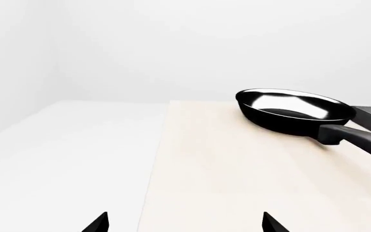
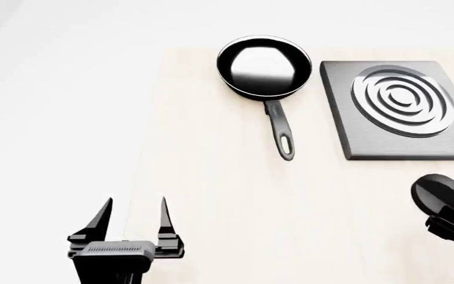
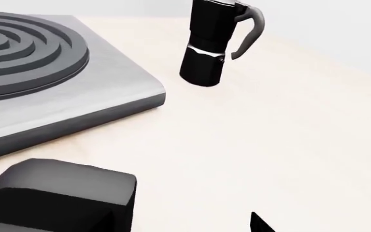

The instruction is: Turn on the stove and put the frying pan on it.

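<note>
Opening step, nothing yet grasped. Frying pan [image 2: 263, 65] flat on worktop [image 2: 227, 195], just left of stove [image 2: 399, 110], handle toward robot. Left end effector [image 2: 132, 219] spread open, empty, well short of pan. Right end effector: cannot tell. Next, likely: knob [image 3: 60, 198] turn first.

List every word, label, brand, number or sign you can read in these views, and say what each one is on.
None: no readable text shows in any view.
frying pan: plain black, no marking.
stove: only raised rings, no label or number.
moka pot: bare black and silver, no brand visible.
table: unmarked pale wood.
left gripper and right gripper: plain black, no lettering.
</note>
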You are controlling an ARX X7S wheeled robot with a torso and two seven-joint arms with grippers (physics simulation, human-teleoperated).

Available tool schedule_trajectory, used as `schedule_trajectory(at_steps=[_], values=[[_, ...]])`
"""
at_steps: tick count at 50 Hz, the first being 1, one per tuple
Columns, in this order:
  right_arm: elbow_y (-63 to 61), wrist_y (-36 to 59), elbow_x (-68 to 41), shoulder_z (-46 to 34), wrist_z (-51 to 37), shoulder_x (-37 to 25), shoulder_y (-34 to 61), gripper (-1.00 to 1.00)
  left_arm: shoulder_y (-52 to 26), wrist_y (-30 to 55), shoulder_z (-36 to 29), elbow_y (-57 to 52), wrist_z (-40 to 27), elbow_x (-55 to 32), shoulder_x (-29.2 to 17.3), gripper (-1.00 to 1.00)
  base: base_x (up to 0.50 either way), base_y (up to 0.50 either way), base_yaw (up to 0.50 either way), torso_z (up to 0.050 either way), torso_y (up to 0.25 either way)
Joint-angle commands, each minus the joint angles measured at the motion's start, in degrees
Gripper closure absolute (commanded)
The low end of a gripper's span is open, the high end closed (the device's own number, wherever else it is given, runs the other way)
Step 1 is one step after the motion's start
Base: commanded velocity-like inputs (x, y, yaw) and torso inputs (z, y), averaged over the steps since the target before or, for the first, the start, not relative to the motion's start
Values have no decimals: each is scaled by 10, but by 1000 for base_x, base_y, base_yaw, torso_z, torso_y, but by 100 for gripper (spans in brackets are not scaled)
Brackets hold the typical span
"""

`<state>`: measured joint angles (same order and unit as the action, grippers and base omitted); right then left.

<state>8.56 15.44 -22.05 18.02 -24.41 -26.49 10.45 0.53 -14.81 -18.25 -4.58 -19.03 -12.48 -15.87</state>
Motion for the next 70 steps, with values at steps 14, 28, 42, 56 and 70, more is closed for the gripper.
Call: schedule_trajectory(at_steps=[14,28,42,56,70], values=[[56,-18,10,-6,6,-2,24,-100,-3,-2,-5,4,-3,-2,-2,-100,0,0,0,0,0],[58,-12,11,-9,6,-10,35,-100,-2,-1,-8,3,-5,-3,-4,-100,0,0,0,0,0],[63,-6,13,-14,5,-15,49,-100,-2,-1,-11,3,-8,-3,-6,-100,0,0,0,0,0],[74,3,10,-17,10,-22,68,-100,-4,-1,-14,4,-10,-4,-7,-100,0,0,0,0,0],[91,2,14,-23,12,-22,80,-100,-5,-1,-16,5,-12,-7,-9,-100,0,0,0,0,0]])
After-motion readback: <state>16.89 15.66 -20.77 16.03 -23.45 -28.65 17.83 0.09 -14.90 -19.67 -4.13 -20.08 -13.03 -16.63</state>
